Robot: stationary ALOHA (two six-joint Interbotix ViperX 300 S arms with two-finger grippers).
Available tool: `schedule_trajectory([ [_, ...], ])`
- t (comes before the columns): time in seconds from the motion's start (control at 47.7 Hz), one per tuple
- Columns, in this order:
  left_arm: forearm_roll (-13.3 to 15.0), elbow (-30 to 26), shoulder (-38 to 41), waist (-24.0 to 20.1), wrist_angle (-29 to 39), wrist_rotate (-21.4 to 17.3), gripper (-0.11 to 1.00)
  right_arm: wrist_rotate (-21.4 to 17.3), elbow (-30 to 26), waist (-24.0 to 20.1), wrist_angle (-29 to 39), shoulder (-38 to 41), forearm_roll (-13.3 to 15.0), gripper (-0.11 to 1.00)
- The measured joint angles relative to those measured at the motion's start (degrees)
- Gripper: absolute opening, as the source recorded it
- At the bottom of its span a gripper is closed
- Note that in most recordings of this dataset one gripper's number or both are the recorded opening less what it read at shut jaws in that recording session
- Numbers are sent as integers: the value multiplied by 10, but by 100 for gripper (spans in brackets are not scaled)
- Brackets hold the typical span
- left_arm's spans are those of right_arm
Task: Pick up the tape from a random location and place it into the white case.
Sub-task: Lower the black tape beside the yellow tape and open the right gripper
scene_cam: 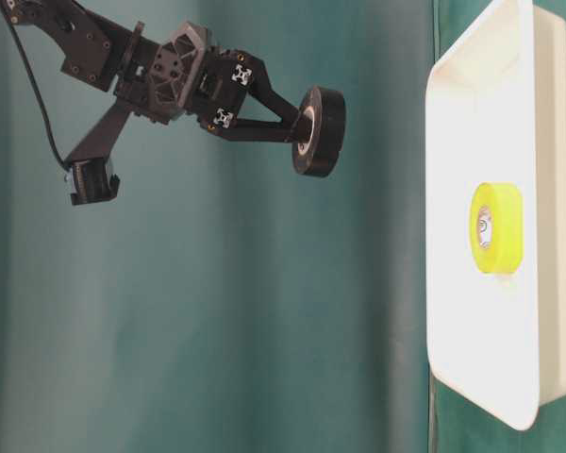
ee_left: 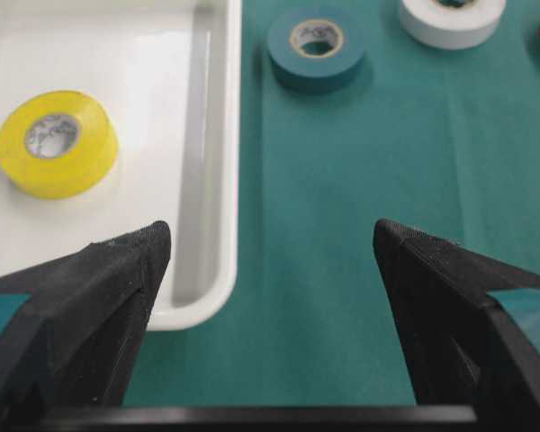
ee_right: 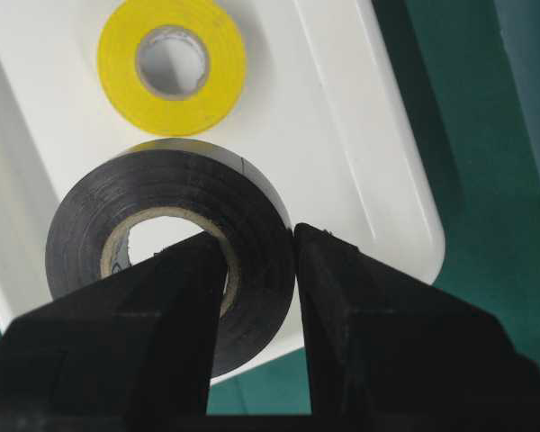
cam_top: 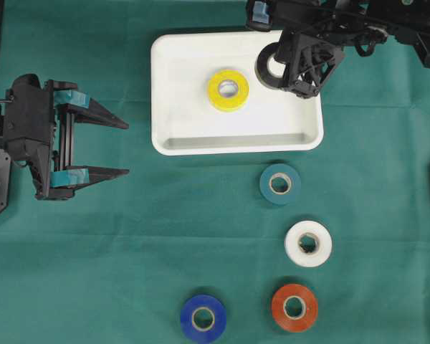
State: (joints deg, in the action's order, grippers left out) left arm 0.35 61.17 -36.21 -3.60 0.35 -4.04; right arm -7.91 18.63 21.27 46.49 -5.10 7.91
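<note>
gripping a glossy black tape ring (ee_right: 166, 261), right pincer (ee_right: 259, 261) over smooth white case (ee_right: 378, 180).

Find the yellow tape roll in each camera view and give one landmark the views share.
Overhead: yellow tape roll at top centre, inside the white case.
Table-level: right of centre, on the case floor.
Left wrist: at left, in the case.
Right wrist: top centre, above the black tape roll.
Shared landmark: the white case.

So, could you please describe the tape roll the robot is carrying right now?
Find the white case at the top of the green cloth. Above its right end, the right gripper pinches a black tape roll by its wall, the only black roll and the only one held in the air.
</note>
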Motion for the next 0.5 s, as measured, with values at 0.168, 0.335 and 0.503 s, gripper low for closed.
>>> schedule_trajectory([
  [0.168,0,0,0,0,0,0,90,0,2,0,0,0,0,27],
  [0.335,0,0,0,0,0,0,90,0,19,0,-15,0,1,27],
  [0.503,-1,0,0,0,0,0,90,-4,47,-1,-56,21,1,27],
])
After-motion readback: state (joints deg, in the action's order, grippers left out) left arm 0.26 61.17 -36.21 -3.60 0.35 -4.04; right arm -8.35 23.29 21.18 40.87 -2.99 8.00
